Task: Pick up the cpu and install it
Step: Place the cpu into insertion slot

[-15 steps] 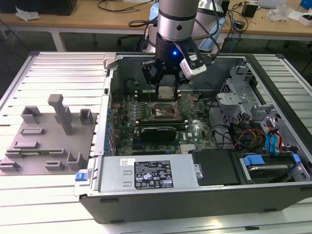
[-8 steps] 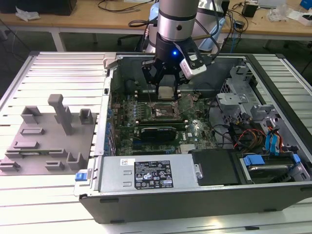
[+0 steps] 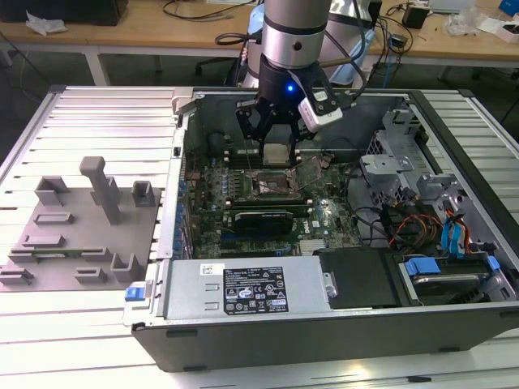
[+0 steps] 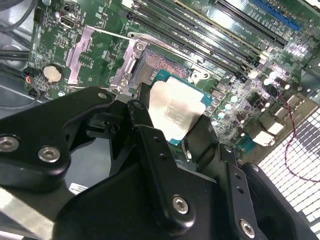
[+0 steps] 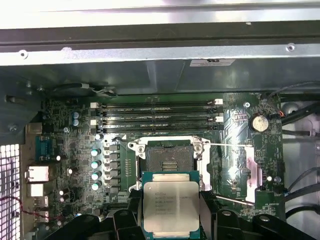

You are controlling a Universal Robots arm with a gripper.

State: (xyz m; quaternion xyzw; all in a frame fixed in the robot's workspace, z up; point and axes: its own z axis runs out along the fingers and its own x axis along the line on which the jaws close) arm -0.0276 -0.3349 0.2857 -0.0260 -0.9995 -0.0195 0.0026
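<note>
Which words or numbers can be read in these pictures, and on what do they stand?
None can be read.
White label on the power supply: print too small.
Top of the cpu in the claw: faint lines, blurred.
Sticker on the case wall: blurred.
</note>
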